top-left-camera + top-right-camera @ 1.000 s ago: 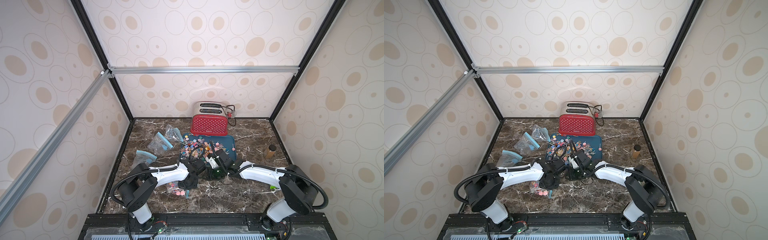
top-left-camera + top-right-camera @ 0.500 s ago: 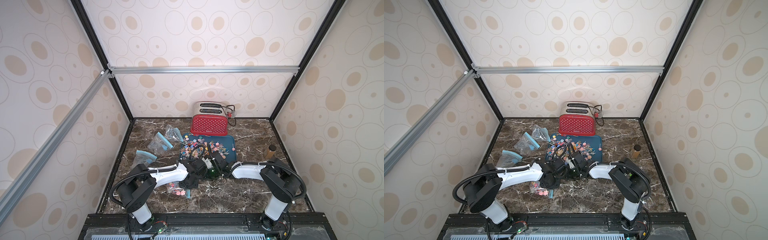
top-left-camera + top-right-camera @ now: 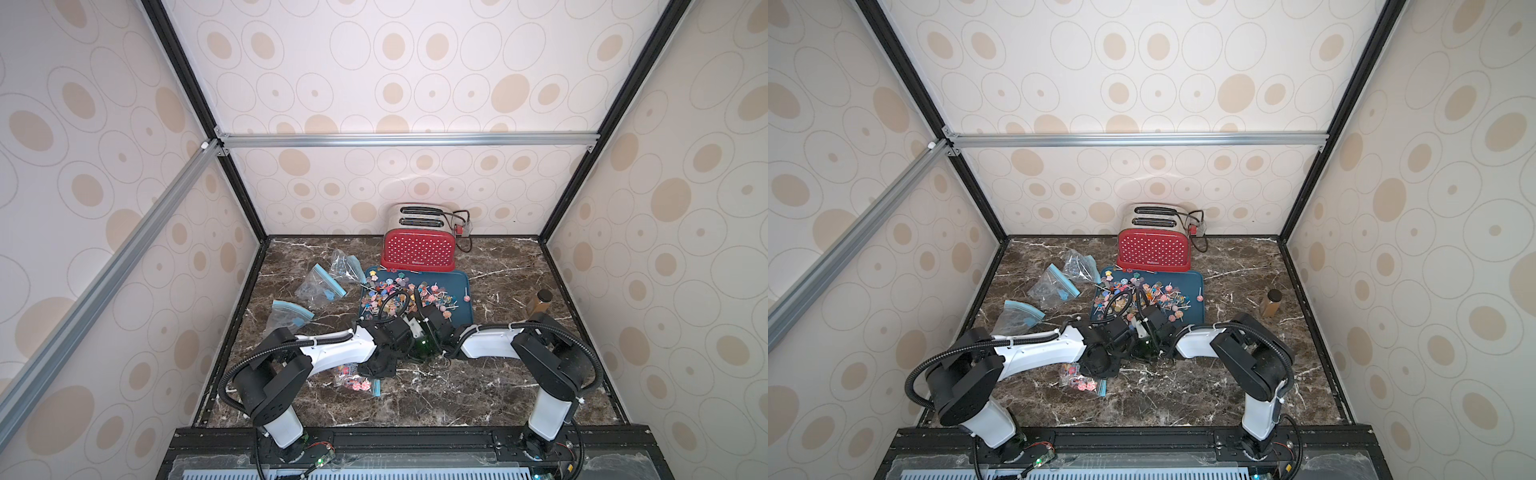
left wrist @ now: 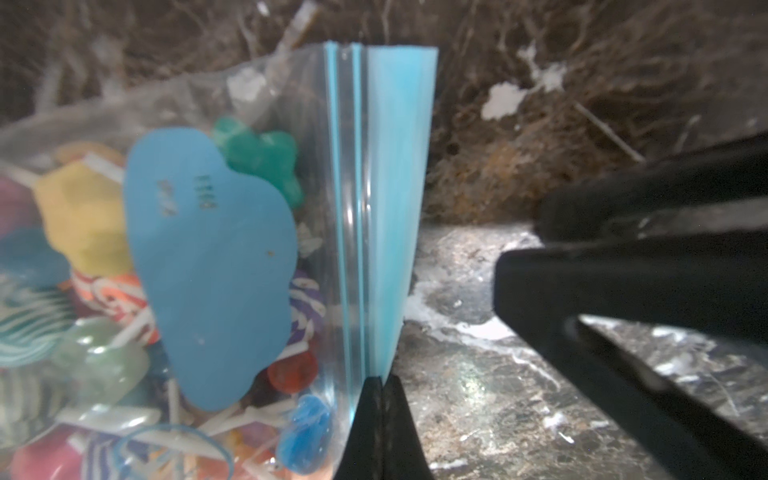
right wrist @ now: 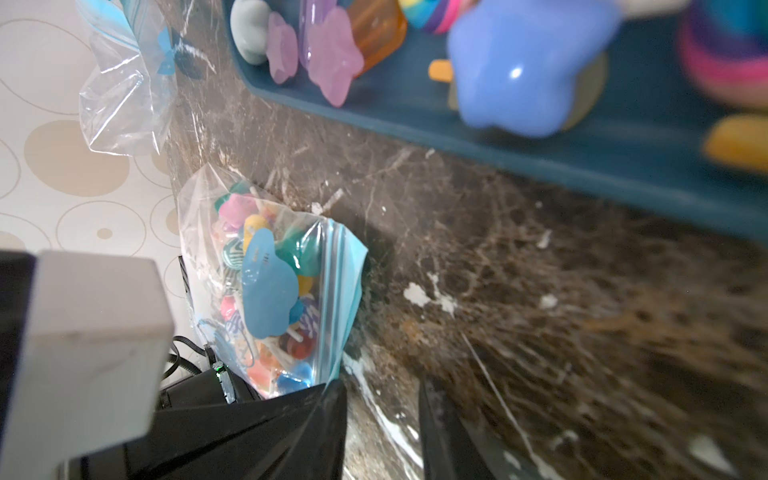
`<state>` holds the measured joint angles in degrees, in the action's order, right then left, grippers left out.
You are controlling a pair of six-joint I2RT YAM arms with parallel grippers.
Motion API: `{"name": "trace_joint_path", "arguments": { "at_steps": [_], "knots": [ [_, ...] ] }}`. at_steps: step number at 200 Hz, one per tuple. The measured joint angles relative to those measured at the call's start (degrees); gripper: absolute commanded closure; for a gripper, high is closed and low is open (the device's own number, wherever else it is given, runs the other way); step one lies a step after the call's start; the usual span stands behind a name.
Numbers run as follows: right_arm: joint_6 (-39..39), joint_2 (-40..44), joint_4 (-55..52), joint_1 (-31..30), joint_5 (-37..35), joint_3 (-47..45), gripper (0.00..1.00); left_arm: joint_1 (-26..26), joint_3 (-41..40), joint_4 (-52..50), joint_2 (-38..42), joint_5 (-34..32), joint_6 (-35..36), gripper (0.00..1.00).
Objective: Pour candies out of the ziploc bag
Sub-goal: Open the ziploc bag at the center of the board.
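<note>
You had the left jaws clamped on one end of the blue zip strip (image 4: 388, 199) of the ziploc bag (image 3: 354, 380). The strip ran straight away from that pinch, its long axis in line with the jaws. Right jaws stood part-way apart with nothing between them, just beside the strip on its outer side. Bare table (image 4: 478, 374) showed between them and the plastic in the left wrist view, so no contact.

My guess for the coming move: right jaws had to shift sideways onto the strip's free lip and pull against the left's hold. Left arm (image 3: 332, 353) was the nearer one, holding the bag; right arm (image 3: 490, 345) reached in from the opposite side.

Bag sat off the blue tray (image 3: 463, 291), on its near side, low by the left wrist; can't tell if it was lifted. It was clear and crumpled, with a blue cloud-shaped label (image 4: 208, 266). It was packed with candies (image 4: 83, 216): yellow, green, red and striped heads on white sticks. Strip looked pressed shut to me. Loose lollipops (image 3: 415, 295) covered the tray, and emptied bags (image 3: 320, 286) lay to its left
</note>
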<state>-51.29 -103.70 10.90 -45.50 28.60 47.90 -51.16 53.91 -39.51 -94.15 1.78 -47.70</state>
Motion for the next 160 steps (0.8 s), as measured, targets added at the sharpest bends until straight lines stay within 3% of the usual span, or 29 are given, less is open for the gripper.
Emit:
{"name": "trace_joint_path", "arguments": {
  "at_steps": [160],
  "knots": [
    [-2.32,-3.50,3.52,-1.70,1.38,1.90,0.75,-0.02,-1.16,0.00,2.97,-1.14,0.00,1.00]
  ]
}}
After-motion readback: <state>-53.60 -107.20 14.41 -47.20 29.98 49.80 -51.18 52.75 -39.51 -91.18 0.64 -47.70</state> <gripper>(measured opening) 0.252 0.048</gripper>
